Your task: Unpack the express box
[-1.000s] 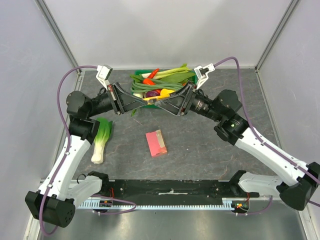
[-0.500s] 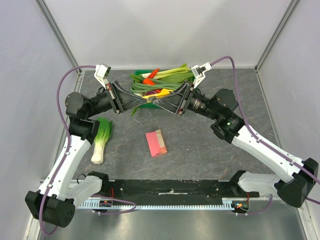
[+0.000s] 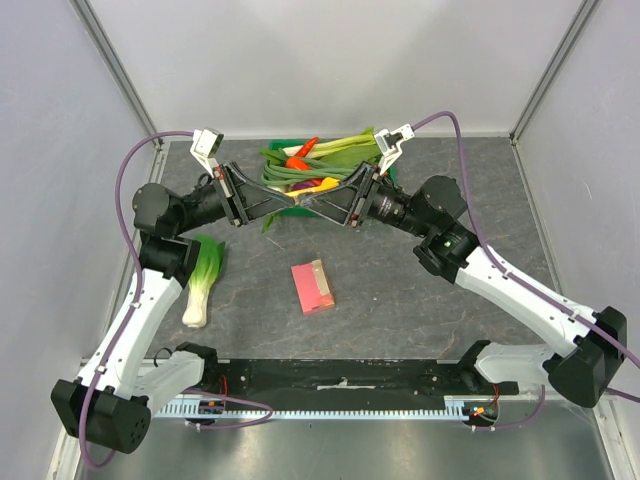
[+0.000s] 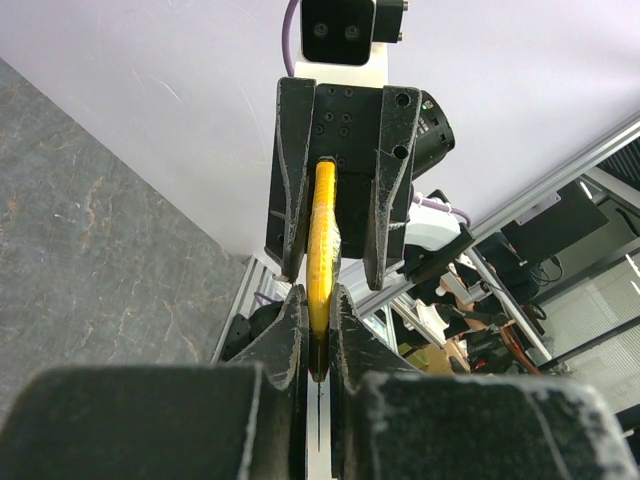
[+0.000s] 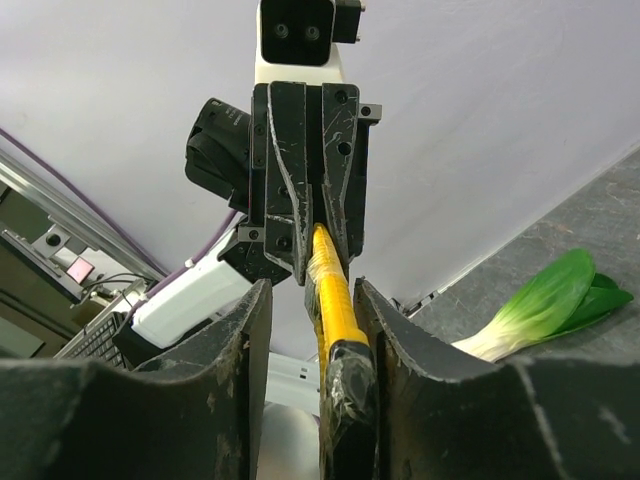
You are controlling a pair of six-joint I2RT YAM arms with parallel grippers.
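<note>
Express box [image 3: 313,287] is lying flat on the desk [image 3: 420,290], near the middle, well apart from both tools. A pale strip is showing along one of its long edges; I cannot tell whether a flap is loose or sealed.

A bok choy [image 3: 203,275] is lying to the left of the box, partly tucked under the left arm.

Farther back, both tools are meeting tip to tip above the front of the green crate [image 3: 278,146]. From above, the crossed fingers are hiding what sits between them.

Left tool [image 4: 318,310] is pressing tight on a thin yellow thing [image 4: 322,230] wrapped in clear film. I cannot make out what it is. Right tool [image 5: 310,290] is standing with its jaws apart around the same yellow thing, with a gap showing on one side.

The crate is holding mixed vegetables, its front wall covered by the tools.
</note>
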